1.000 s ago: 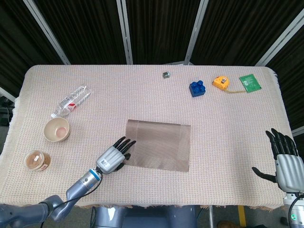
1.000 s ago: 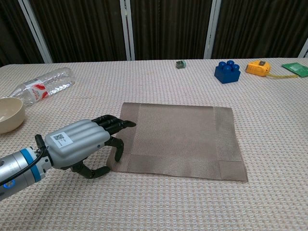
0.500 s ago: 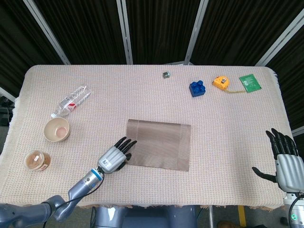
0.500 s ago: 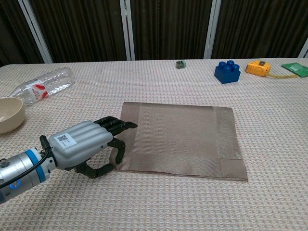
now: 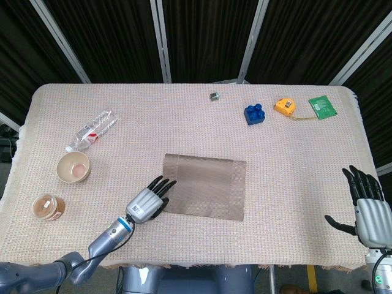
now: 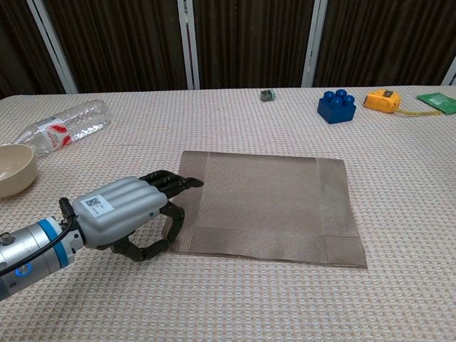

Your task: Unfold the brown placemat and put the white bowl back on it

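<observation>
Closing at the brown placemat's corner, the left hand (image 5: 147,203) pinches it between thumb and finger; white bowl (image 5: 73,167) well apart.

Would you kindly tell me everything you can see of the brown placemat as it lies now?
The brown placemat is a rectangle of finely ribbed woven fabric, lying flat on the beige tablecloth near the table's middle. A broad band with a crosswise weave runs along its left, right and near edges. The left hand pinches its near-left corner, the fingertips over the left edge and the thumb at the corner's rim. Nothing stands on it; the bowl sits apart, to its left.
</observation>
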Robot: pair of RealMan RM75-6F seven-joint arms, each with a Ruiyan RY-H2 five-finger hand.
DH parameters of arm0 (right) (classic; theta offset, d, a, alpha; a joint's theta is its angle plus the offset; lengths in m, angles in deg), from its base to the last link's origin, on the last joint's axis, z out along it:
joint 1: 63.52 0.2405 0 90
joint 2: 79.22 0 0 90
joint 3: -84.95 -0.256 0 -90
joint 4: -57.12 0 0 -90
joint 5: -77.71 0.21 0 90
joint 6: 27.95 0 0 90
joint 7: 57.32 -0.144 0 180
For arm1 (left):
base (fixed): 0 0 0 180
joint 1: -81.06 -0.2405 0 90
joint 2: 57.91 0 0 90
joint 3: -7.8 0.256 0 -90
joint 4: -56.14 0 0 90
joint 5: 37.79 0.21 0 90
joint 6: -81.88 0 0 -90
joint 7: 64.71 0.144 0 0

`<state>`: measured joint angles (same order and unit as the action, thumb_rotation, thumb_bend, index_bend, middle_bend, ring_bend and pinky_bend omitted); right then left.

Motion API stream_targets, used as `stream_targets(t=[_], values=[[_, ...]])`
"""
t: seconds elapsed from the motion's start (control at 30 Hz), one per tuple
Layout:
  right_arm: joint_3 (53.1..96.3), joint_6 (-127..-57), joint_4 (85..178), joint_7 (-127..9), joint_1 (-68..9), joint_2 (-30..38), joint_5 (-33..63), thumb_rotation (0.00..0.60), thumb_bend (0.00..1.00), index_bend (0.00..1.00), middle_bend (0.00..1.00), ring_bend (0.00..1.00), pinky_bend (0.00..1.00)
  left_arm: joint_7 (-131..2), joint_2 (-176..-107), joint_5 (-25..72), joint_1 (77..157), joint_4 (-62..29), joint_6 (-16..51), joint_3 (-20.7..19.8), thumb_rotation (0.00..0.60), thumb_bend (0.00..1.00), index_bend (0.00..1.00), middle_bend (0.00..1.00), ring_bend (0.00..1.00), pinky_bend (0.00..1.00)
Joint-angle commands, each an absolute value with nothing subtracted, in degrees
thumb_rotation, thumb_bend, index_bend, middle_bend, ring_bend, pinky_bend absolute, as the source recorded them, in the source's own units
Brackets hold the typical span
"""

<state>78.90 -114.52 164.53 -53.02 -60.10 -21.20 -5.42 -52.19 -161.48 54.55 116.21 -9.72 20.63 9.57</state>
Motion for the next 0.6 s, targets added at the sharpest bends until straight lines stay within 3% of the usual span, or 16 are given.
stream_targets(t=[0.03,0.17,0.33,0.6], values=[[78.87,-114.48,164.5,-53.04,-60.08,-21.2,-5.34,0.6,0.0,0.01,0.0,0.0,0.0,-52.34,-160.85,54.39,116.5,-11.02,20.41,8.98,0.6,0.5,0.67,0.0,0.0,0.0],[78.78,-114.37,164.49,-52.99,-60.05,-21.15,-4.96,0.6,0.0,0.01,0.0,0.0,0.0,-51.71,-159.47,53.67,117.89,-13.5,20.52,6.57,0.6,0.5,0.68,0.0,0.0,0.0],[78.41,-114.92,165.17,-52.94,-60.21,-21.34,-4.56,0.6,0.0,0.01,0.0,0.0,0.0,-50.19,-157.55,49.1,121.4,-17.86,23.33,-0.39,0.6,0.5,0.69,0.0,0.0,0.0],[77.74,-112.64,164.26,-52.26,-59.41,-20.85,-0.85,0.6,0.0,0.01,0.0,0.0,0.0,-44.46,-156.55,33.22,130.16,-19.11,31.9,-15.5,0.6,0.5,0.7,0.0,0.0,0.0]])
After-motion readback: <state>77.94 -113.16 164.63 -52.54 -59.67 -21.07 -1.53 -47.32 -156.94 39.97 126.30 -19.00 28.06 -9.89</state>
